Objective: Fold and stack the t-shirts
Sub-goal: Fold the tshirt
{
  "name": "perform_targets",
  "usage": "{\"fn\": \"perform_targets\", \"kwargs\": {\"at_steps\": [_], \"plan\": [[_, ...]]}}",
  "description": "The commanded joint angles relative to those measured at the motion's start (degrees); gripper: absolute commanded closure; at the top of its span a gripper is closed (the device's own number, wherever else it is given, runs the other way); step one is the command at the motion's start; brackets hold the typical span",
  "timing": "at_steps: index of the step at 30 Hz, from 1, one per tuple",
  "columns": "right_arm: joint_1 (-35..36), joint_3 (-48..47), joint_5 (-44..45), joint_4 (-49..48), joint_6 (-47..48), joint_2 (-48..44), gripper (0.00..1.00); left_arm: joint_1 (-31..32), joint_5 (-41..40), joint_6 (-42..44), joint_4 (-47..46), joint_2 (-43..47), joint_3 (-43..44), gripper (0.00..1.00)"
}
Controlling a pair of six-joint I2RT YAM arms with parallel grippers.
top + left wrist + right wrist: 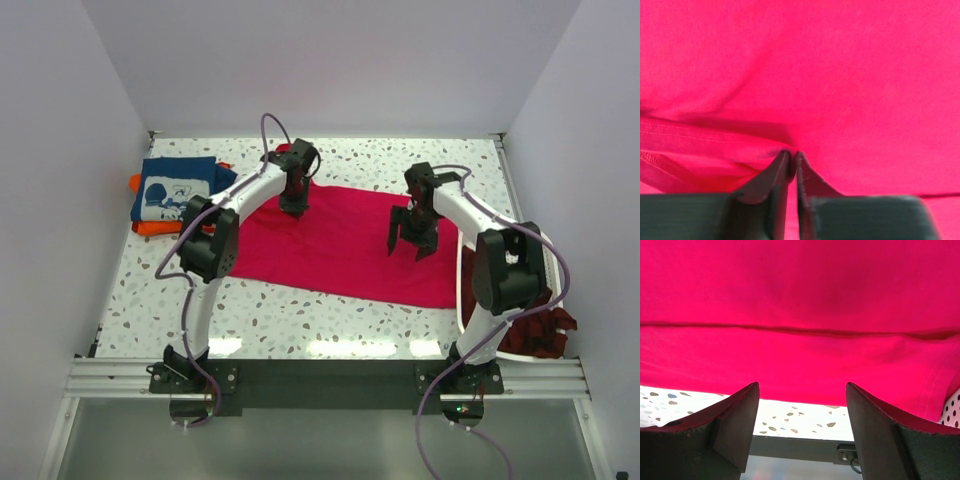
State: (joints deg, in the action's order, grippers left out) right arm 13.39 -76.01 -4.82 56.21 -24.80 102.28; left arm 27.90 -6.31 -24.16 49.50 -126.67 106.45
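A crimson-pink t-shirt (340, 250) lies spread across the middle of the table. My left gripper (293, 208) is down on its left part, shut on a fold of the pink cloth (765, 145). My right gripper (412, 247) hangs open and empty just above the shirt's right part; the shirt fills most of the right wrist view (800, 315). A folded navy t-shirt with white print (175, 188) lies on an orange one (150, 228) at the far left. Dark maroon shirts (535, 325) spill from the white basket at the right.
The white laundry basket (462, 262) stands at the table's right edge, close to my right arm. White walls close in the table at the back and both sides. The speckled tabletop (300, 320) shows in front of the pink shirt.
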Motion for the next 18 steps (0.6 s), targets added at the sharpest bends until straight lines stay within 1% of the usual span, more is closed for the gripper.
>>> {"fn": "perform_targets", "kwargs": {"at_steps": [1, 3, 4, 7, 12, 15, 18], "plan": [[0.24, -2.92, -1.33, 1.36, 1.07, 0.72, 0.26, 0.05, 1.73, 1.49, 1.74, -2.52, 5.69, 0.83], [0.15, -3.27, -1.33, 1.63, 1.15, 1.08, 0.26, 0.05, 1.82, 1.92, 2.09, -3.31, 7.27, 0.78], [0.23, -3.36, -1.42, 1.63, 1.24, 1.25, 0.26, 0.05, 1.82, 1.93, 2.18, -3.58, 7.71, 0.71], [0.15, -3.62, -1.60, 1.63, 1.33, 1.78, 0.26, 0.05, 2.00, 2.37, 2.45, -3.93, 9.03, 0.64], [0.15, -4.67, -1.86, 1.80, 1.33, 2.66, 0.26, 0.05, 3.49, 1.49, 1.92, -2.27, 10.00, 0.63], [0.15, -5.38, -1.86, 2.07, 1.68, 3.19, 0.26, -0.30, -0.10, -0.27, 2.01, 0.62, 8.87, 0.60], [0.15, -5.55, -2.04, 1.89, 1.59, 3.28, 0.26, -1.53, -1.87, -0.89, 1.57, 2.39, 6.23, 0.58]]}}
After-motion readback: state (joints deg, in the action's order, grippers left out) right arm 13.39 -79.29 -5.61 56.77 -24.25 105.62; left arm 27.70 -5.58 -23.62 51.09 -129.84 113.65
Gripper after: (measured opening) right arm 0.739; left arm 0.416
